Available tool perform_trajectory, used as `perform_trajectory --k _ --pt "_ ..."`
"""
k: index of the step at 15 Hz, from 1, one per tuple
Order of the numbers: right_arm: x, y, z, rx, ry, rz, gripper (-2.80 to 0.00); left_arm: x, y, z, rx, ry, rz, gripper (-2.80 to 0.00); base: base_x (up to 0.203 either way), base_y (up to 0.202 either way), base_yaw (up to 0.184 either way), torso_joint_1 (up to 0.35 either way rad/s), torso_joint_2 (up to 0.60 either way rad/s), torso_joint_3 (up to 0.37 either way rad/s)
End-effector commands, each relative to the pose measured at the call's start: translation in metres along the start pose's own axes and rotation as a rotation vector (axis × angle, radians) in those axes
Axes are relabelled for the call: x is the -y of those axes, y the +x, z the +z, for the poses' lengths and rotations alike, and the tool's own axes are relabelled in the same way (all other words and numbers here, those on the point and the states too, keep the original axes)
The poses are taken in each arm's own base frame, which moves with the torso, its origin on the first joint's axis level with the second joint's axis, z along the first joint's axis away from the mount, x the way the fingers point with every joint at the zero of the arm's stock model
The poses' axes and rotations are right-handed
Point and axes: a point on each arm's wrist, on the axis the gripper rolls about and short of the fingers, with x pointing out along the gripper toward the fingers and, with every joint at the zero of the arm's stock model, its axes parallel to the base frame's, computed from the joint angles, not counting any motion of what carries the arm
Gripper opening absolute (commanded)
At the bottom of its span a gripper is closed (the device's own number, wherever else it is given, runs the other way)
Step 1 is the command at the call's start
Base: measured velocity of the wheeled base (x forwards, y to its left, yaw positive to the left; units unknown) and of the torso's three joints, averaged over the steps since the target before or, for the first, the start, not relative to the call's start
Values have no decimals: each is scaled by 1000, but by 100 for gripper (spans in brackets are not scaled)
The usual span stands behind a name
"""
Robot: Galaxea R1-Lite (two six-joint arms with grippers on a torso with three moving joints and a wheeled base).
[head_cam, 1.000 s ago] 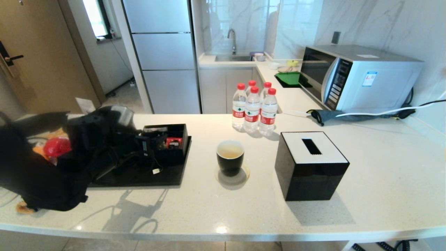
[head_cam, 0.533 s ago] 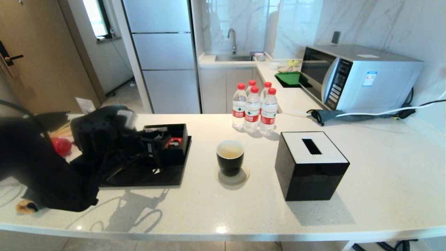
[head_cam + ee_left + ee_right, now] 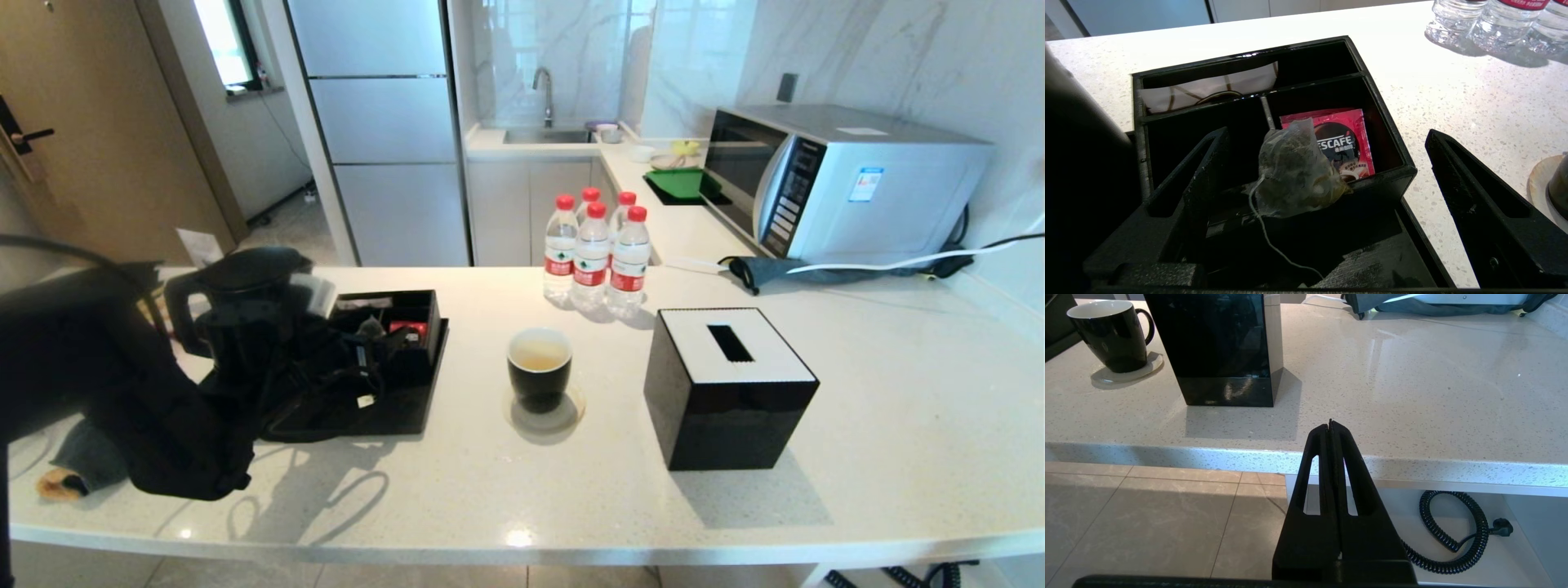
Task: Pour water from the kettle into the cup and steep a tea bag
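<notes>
Left gripper (image 3: 1327, 204) hanging over black tray (image 3: 392, 412), fingers (image 3: 1204, 179) spread wide apart, holding nothing. Tea bag (image 3: 1296, 171) sitting between fingers, touching neither; leaning on front wall of black box (image 3: 1392, 171). Bag looking soft, crinkly, see-through, pointed on top, thin string hanging down. Shiny red packet (image 3: 1345, 143) standing upright in box behind bag. Kettle (image 3: 245, 314) standing on tray beside arm, dull black, round. Cup (image 3: 540, 367) sitting on round coaster (image 3: 571, 412), well apart, shiny black outside, white inside. Right gripper (image 3: 1331, 428) waiting near counter edge, fingers pressed together, empty.
</notes>
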Motion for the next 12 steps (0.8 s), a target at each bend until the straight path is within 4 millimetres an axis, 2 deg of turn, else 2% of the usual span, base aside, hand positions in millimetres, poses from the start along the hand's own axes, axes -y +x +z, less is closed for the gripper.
perform_trajectory --k 1,5,12 --pt "0 0 0 0 0 1 -280 1 7 -3 6 2 -6 0 0 0 0 0 0 0" --pt "0 0 0 0 0 1 -280 -1 16 -4 19 4 -5 0 0 0 0 0 0 0" --pt "0 0 0 -1 -1 0 -280 -2 20 -5 21 4 -4 0 0 0 0 0 0 0"
